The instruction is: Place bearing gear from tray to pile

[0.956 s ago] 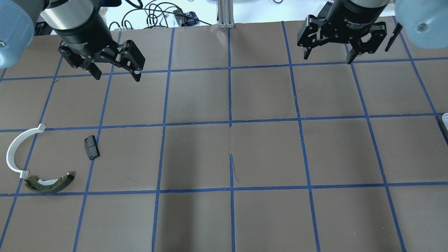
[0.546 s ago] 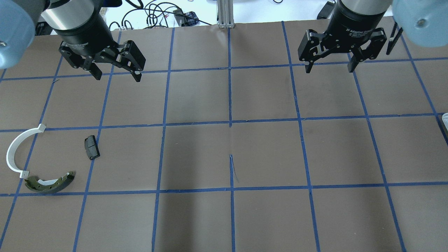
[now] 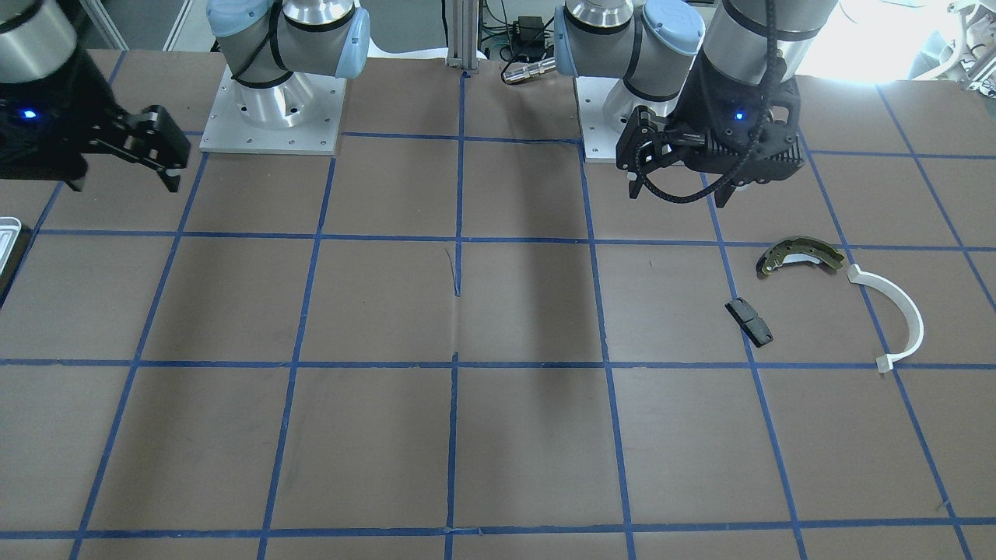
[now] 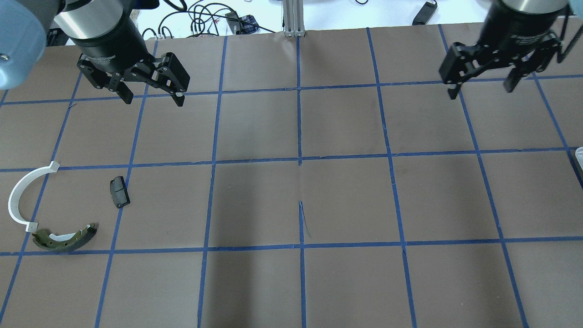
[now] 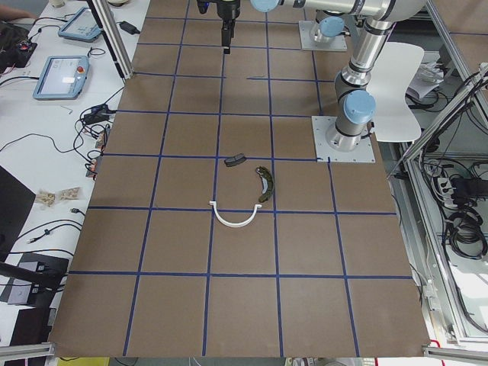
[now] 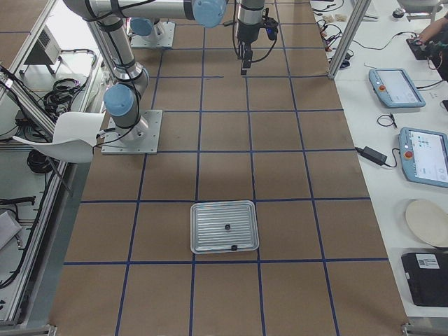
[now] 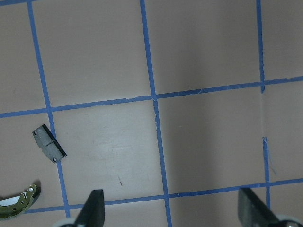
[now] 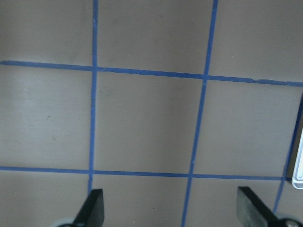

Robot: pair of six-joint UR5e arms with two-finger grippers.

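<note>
The tray [image 6: 224, 227] lies at the table's right end; only its rim shows at the overhead view's right edge [image 4: 579, 155] and in the right wrist view [image 8: 298, 179]. Two small dark parts lie on it, too small to tell which is the bearing gear. The pile sits front left: olive brake shoe [image 4: 63, 239], white arc [image 4: 23, 196], black pad [image 4: 119, 192]. My left gripper [image 4: 152, 99] hangs open and empty behind the pile. My right gripper [image 4: 481, 91] is open and empty at the far right, well short of the tray.
Brown paper with a blue tape grid covers the table [image 4: 300, 200]. Cables and an aluminium post [image 4: 294, 18] sit past the far edge. The arm bases [image 3: 272, 117] stand at the robot's side. Tablets lie on a side bench [image 6: 413, 140].
The right gripper has swung to the view's right, toward the tray's end of the table, still open. The left gripper and the pile have not moved.
</note>
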